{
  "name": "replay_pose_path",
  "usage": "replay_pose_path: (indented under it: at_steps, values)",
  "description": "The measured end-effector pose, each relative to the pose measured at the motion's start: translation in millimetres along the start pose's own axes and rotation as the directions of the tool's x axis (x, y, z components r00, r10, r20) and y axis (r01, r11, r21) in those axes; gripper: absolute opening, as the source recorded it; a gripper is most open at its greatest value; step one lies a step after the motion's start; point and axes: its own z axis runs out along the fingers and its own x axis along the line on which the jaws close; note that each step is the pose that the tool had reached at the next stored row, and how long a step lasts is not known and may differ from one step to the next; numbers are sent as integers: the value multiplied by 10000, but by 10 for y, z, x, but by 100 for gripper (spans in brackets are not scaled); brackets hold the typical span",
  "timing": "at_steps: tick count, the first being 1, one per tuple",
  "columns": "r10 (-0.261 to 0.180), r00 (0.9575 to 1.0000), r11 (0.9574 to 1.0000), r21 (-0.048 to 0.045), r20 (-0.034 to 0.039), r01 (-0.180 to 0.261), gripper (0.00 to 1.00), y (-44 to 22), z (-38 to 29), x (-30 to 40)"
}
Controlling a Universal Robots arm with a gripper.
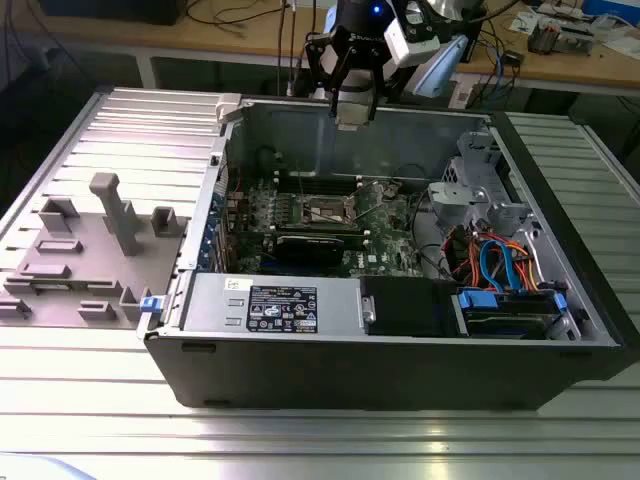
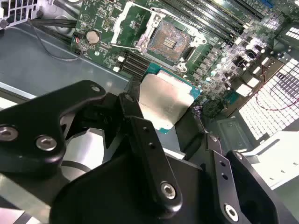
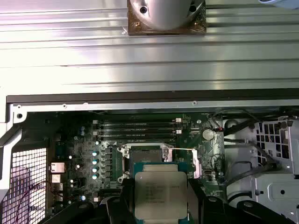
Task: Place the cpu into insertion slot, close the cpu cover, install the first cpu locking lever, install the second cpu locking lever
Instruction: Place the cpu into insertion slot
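- The arm's gripper (image 1: 352, 114) hangs over the rear wall of an open computer case (image 1: 350, 378), which lies on its side on a ribbed metal table (image 1: 300, 445).
- In the first wrist view, the black fingers (image 3: 196, 205) are closed on two opposite edges of the cpu (image 3: 162, 193), whose dull silver top faces the camera.
- In the second wrist view, the same chip (image 2: 164, 99) sits pinched between the fingers, with its green edge showing along two sides.
- The cpu is held in the air, well apart from the insertion slot (image 3: 148, 157), and touches nothing but the gripper.
- The insertion slot (image 2: 169, 42) lies bare on the green motherboard (image 2: 105, 18), its field of contacts uncovered.
- The cpu cover (image 2: 120, 21), a thin silvery frame, stands swung off to one side of the socket.
- In the exterior view, the socket (image 1: 328, 210) sits mid-board, between the long memory slots (image 1: 318, 182) and a long black card (image 1: 315, 246).
- A round coin battery (image 3: 208, 134) sits on the board near the socket.
- A grey fixture (image 1: 90, 250) with upright blocks rests on the table at the exterior view's left.
- Orange and blue cables (image 1: 495, 265) crowd the case's corner at the exterior view's right.
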Motion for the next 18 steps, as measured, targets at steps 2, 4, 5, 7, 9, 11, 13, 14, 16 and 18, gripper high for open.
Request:
replay_pose_path:
  at_steps: [2,4,5,7,9,11,13,14,16,18]
  values:
    - [0,10000,10000,0,0,0,54,0,0,0]
    - [1,10000,10000,0,0,-1,54,0,0,0]
    - [1,10000,10000,0,0,-1,54,0,0,0]
    - [0,10000,10000,0,0,0,54,0,0,0]
    - [0,10000,10000,0,0,0,54,0,0,0]
    - [0,10000,10000,0,0,0,54,0,0,0]
    - [8,10000,10000,0,0,-8,54,0,0,0]
    - [27,10000,10000,-1,3,-27,54,0,0,0]
    - [141,9999,9999,-3,13,-141,54,0,0,-1]
    - [293,9996,9996,-6,26,-293,54,0,1,0]
